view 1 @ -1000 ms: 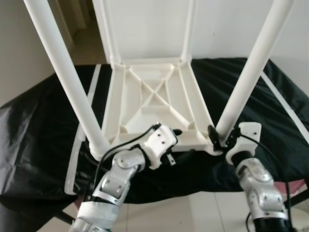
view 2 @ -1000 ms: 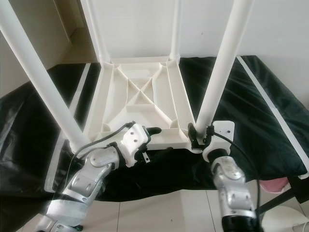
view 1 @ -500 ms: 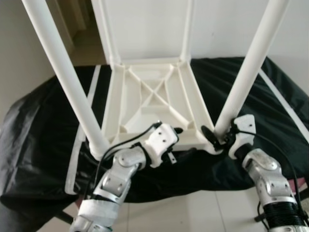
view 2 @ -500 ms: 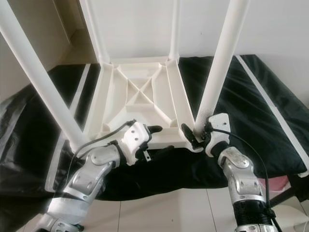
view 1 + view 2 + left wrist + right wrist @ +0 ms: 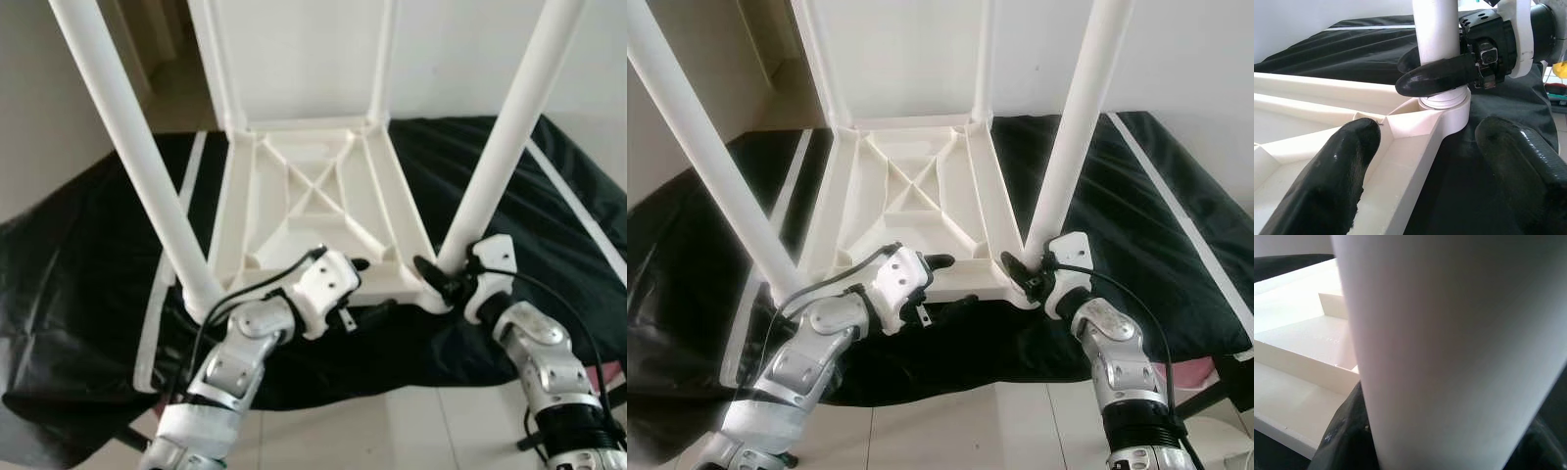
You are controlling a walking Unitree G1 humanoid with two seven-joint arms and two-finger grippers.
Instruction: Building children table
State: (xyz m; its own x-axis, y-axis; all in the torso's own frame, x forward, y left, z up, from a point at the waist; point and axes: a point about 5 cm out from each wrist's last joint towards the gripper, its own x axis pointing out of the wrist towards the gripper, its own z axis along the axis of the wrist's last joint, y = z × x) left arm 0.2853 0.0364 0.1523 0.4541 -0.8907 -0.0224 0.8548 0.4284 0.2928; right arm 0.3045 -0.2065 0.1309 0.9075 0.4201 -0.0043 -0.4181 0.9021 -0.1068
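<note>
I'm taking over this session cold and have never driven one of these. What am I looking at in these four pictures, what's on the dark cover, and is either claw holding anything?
This is a humanoid robot with two silver arms, each ending in a gripper of two long black fingers. The two wide pictures come from a stereo camera on its head, looking forward and down; the two close ones come from cameras on the wrists, looking along the fingers.

On the black cloth-covered surface lies a white plastic children's table turned upside down, its ribbed underside up and its white tube legs pointing upward.

The right gripper is closed around the base of the near right white leg, just above its socket. The left gripper is open, its fingers straddling the table's near edge without clamping it.
</note>
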